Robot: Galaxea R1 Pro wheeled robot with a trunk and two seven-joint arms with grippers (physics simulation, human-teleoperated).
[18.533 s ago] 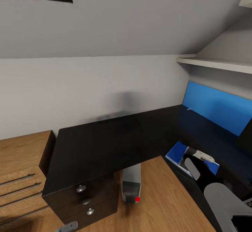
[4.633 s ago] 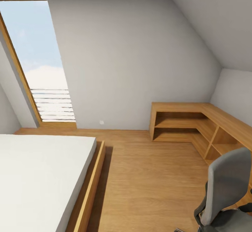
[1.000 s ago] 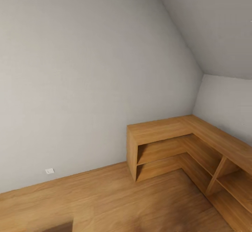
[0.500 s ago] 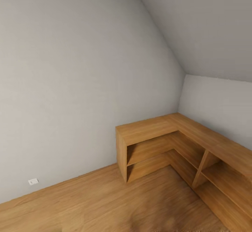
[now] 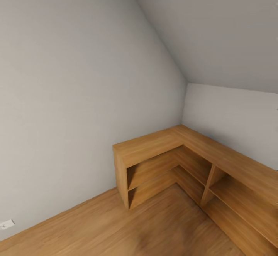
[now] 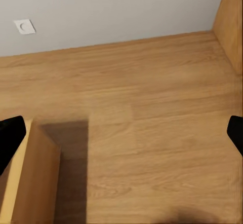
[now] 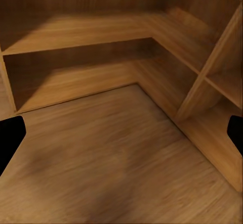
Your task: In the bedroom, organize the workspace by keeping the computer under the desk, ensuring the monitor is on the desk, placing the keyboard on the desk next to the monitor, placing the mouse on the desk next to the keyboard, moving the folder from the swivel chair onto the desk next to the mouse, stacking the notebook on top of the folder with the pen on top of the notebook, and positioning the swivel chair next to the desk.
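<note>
While the base is in transit, none of the task's things are in view, so where the desk, swivel chair, folder and the rest now lie cannot be told from these views.

Left to right in the head view: wall socket [image 5: 7,224] low on the grey wall [image 5: 77,94], wooden floor [image 5: 116,229], then an L-shaped wooden shelf unit [image 5: 185,152] filling the corner under the sloped ceiling [image 5: 216,28]. Shelves look bare.

Step in hand, as judged: travelling or turning to find the workspace. To do it well, keep turning until the black desk top or the grey chair enters the head view, and keep the base off the shelf unit's corner.

Left gripper [image 6: 121,133]: dark fingertips at opposite edges of the wrist view, spread wide, floor between them, nothing held or touched. A wooden edge [image 6: 30,178] sits near one fingertip.

Right gripper [image 7: 121,133]: fingertips likewise far apart, empty, facing the floor just before the shelf unit's lower compartments.
</note>
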